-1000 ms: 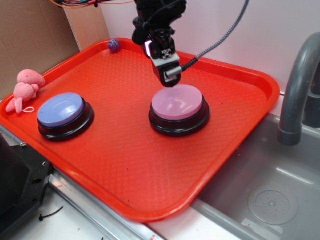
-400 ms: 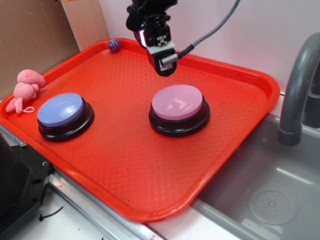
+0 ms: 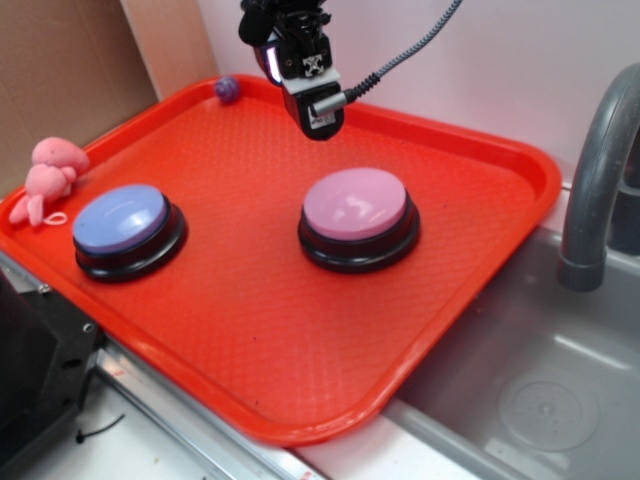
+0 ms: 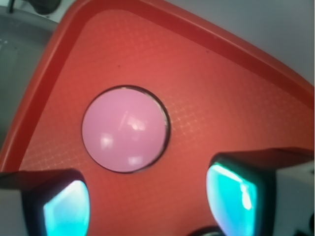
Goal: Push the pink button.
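— What does it look like?
— A large round glossy light-pink domed plastic button point(image 3: 355, 204) point(image 4: 123, 129) on a black circular base, with bright highlights on the dome.
— Where does it lie?
— Upright and flat on the tray floor, near the middle, toward the right-hand rim in the exterior view. Nothing touches it.

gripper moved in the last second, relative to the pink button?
Yes. In the exterior view the gripper has risen and drifted left, toward the tray's back rim; it was just above the pink button, now clearly apart.
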Robot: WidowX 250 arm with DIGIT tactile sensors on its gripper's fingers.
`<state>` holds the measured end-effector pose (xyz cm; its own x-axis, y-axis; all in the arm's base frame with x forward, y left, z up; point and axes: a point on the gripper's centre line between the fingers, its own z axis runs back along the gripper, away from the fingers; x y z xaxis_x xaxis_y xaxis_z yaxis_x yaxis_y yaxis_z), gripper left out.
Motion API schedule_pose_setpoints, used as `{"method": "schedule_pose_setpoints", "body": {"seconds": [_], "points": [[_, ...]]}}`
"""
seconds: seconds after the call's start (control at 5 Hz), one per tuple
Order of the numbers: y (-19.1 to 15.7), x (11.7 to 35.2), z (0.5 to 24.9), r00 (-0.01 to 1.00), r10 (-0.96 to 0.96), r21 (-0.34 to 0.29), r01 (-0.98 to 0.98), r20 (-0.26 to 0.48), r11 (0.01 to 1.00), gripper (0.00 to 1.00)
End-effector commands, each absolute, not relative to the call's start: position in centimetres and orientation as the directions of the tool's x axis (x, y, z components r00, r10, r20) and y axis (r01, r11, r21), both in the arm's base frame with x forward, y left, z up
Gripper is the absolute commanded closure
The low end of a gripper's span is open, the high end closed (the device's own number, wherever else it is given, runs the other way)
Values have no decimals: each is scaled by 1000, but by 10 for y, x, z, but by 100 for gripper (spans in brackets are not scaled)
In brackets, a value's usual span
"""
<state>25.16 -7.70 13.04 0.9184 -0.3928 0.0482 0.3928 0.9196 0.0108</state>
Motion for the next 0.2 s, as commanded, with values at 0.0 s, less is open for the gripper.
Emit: {"method": "schedule_pose_setpoints", "body": {"seconds": [0.0], "points": [[-85,246,171,921,-366,57,362,132,930,0]]}}
